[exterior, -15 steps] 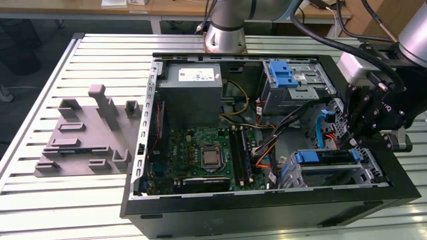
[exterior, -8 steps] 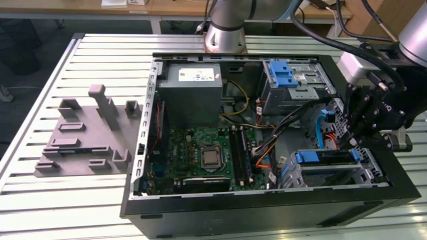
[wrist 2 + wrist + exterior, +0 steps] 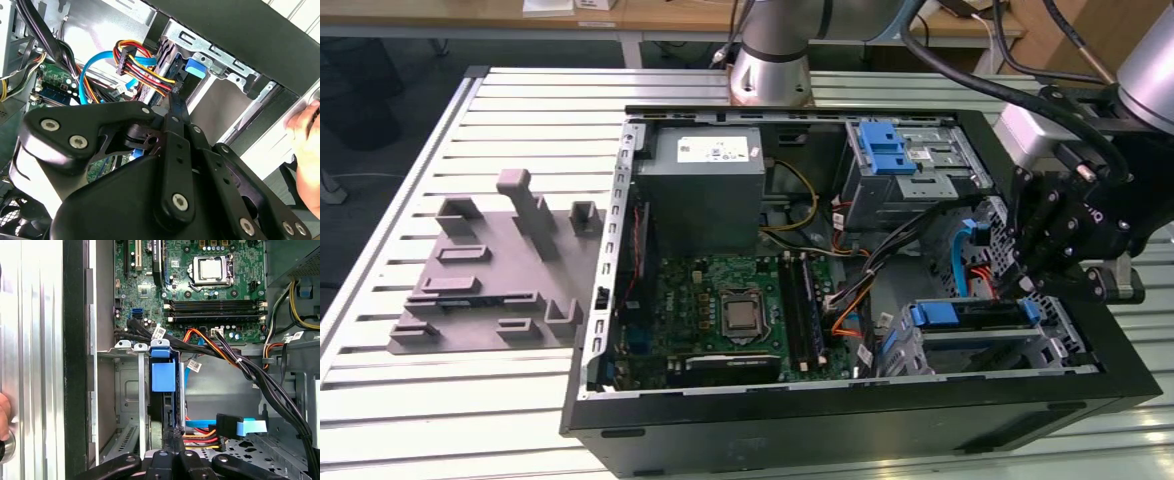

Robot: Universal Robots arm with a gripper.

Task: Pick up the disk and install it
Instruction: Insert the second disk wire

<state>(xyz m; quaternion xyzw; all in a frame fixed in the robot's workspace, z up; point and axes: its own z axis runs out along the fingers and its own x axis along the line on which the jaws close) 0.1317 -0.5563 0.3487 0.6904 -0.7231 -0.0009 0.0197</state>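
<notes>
Exterior view: disk (image 3: 970,314) half-hidden in bay (image 3: 1067,345)

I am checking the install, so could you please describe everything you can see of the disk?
The disk stands on edge inside the silver metal cage, seen edge-on in the first wrist view: a thin dark body with a blue plastic frame and tab. The claw is close at its outer edge. Its label is hidden.
</notes>
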